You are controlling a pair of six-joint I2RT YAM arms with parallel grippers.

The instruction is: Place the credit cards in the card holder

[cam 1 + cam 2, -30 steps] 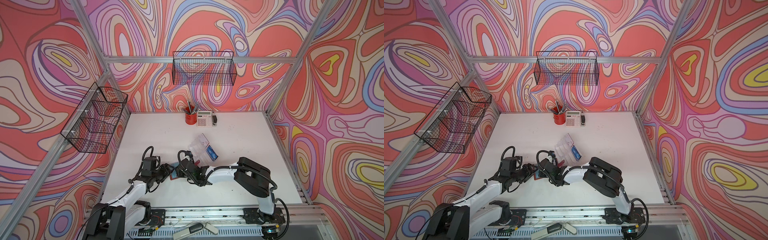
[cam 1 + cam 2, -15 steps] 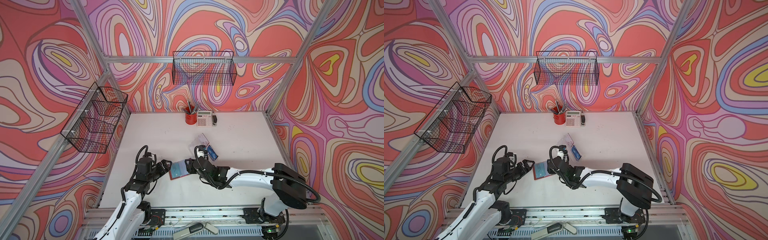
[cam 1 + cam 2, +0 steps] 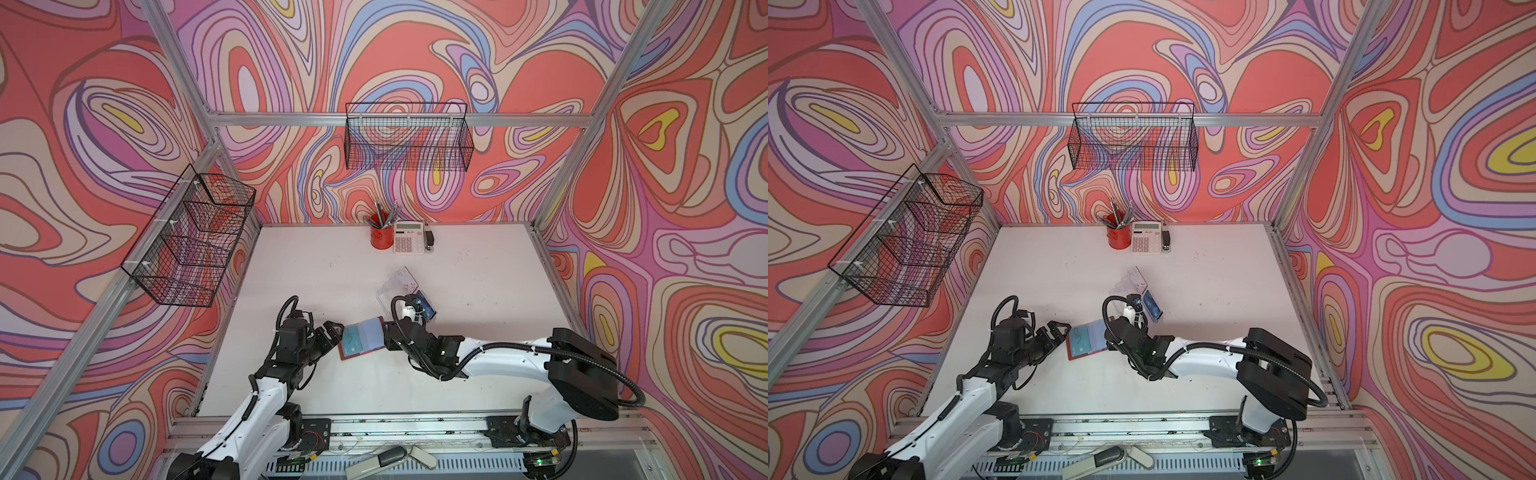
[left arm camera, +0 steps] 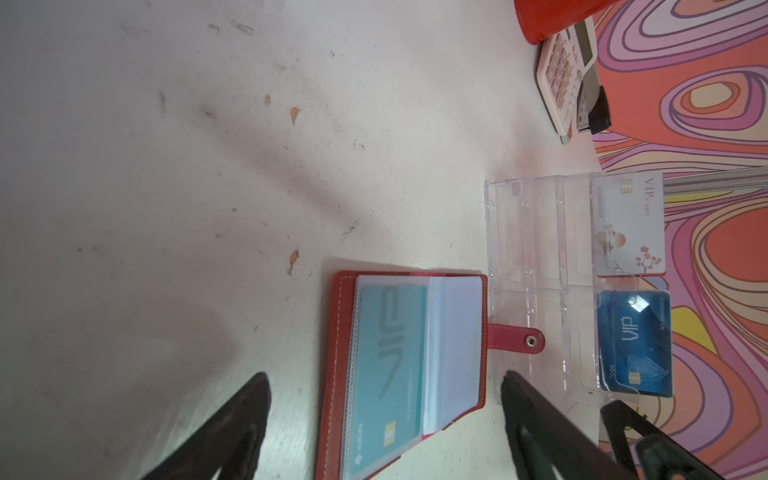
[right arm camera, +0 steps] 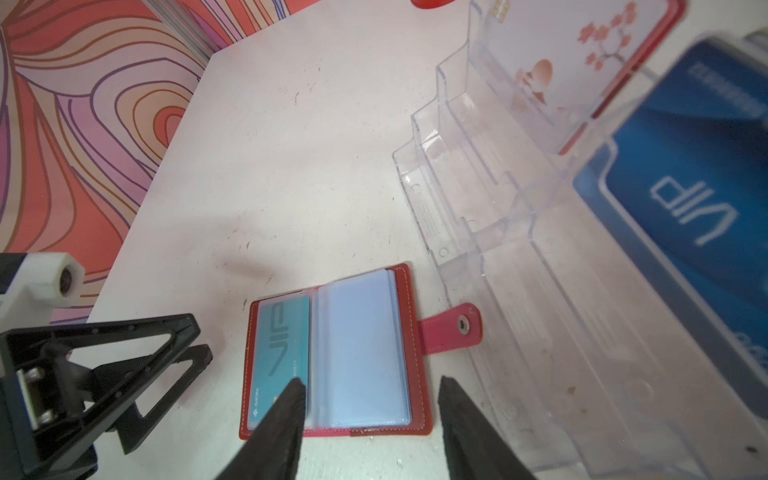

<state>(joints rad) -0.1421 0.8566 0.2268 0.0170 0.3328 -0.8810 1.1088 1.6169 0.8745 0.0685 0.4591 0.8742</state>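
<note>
The red card holder [image 3: 360,340] [image 3: 1086,341] lies open on the white table, snap tab [image 4: 517,340] out. A teal credit card [image 4: 390,374] [image 5: 282,353] sits in its clear sleeve; the facing sleeves [image 5: 361,345] look empty. A blue credit card [image 4: 633,345] [image 5: 685,208] and a white one [image 4: 627,224] stand in a clear acrylic rack [image 4: 536,249] [image 3: 390,291]. My left gripper [image 3: 332,332] [image 4: 385,380] is open just left of the holder. Low over its right half, my right gripper [image 3: 386,332] [image 5: 372,382] is open and holds nothing.
A red pen cup [image 3: 381,239], a calculator [image 3: 409,243] and a small black item [image 3: 430,241] stand at the table's back edge. Wire baskets hang on the left wall [image 3: 191,241] and back wall [image 3: 407,141].
Both grippers have opened wider and drawn apart. The card holder, earlier crowded between them, now lies open flat on the table in plain sight.
</note>
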